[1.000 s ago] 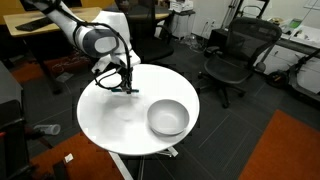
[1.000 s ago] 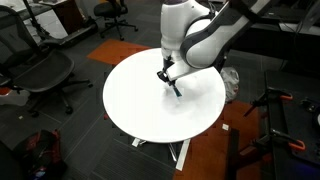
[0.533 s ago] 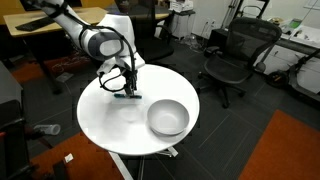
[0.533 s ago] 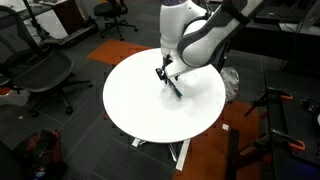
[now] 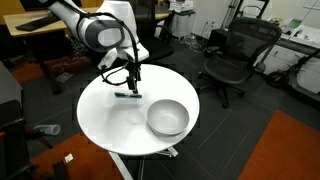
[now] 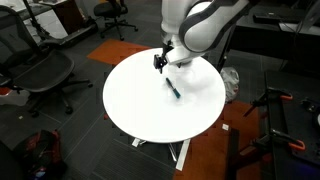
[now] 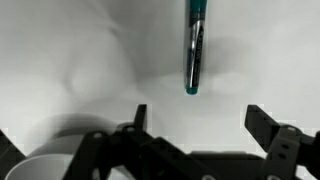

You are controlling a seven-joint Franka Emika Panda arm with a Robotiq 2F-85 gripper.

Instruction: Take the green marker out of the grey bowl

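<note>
The green marker [image 5: 127, 96] lies flat on the round white table [image 5: 100, 125], outside the grey bowl [image 5: 168, 118], which sits empty at the table's edge. It also shows as a dark stick [image 6: 172, 88] on the white top. My gripper [image 5: 133, 80] hangs just above the marker, open, with nothing between its fingers; from the opposite side the gripper [image 6: 160, 62] is raised clear of the table. In the wrist view the marker [image 7: 194, 45] lies beyond the open gripper [image 7: 196, 118], apart from both fingers. A bit of the bowl's rim [image 7: 30, 165] shows at the lower left.
Black office chairs [image 5: 240, 55] stand around the table, with another chair [image 6: 35, 70] beside it. Desks line the back of the room. A red-orange rug [image 5: 285, 150] covers the floor nearby.
The gripper went from shut on the marker to open. The marker now lies on the table, and the gripper has risen above it.
</note>
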